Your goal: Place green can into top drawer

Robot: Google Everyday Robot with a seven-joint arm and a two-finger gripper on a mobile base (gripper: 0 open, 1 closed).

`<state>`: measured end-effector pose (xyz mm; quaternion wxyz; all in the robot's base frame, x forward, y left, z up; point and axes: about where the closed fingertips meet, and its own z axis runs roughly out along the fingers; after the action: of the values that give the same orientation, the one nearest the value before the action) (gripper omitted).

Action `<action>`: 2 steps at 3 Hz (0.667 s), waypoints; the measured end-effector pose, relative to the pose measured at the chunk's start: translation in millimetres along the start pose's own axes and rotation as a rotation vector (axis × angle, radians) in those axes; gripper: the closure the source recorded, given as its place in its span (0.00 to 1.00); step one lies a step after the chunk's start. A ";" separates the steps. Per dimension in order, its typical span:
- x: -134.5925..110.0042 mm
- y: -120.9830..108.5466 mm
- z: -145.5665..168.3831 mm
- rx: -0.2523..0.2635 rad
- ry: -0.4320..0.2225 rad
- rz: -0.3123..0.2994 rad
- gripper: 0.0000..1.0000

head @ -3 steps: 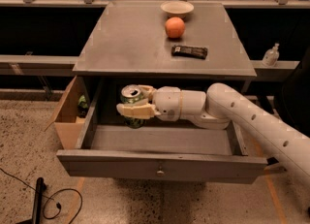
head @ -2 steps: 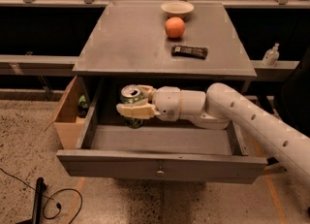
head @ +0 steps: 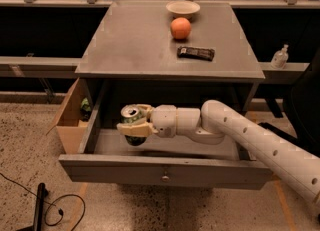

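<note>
The green can [head: 132,117] has a silver pull-tab top and stands upright inside the open top drawer [head: 165,170], at its left side. My gripper [head: 133,124] reaches in from the right on a white arm and is shut on the can, its pale fingers [head: 131,129] wrapped around the can's body. The can's lower part is dark and partly hidden by the fingers. I cannot tell if the can's base touches the drawer floor. The drawer is pulled out, with a small round knob [head: 164,178] on its grey front panel.
On the cabinet top [head: 125,45] are an orange [head: 180,28], a pale bowl [head: 183,9] and a dark bar [head: 196,53]. A tan plywood box [head: 70,120] stands left of the drawer with a dark-green object [head: 85,106] inside. A black cable [head: 50,210] lies on the floor.
</note>
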<state>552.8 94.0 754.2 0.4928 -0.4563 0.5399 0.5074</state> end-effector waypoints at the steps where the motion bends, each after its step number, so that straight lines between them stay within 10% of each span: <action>1: 25.8 -4.9 8.7 0.006 0.017 -0.007 1.00; 2: 44.9 -8.2 17.7 0.010 0.035 -0.052 0.83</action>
<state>557.8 111.4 708.6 0.4985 -0.4767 0.5390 0.4835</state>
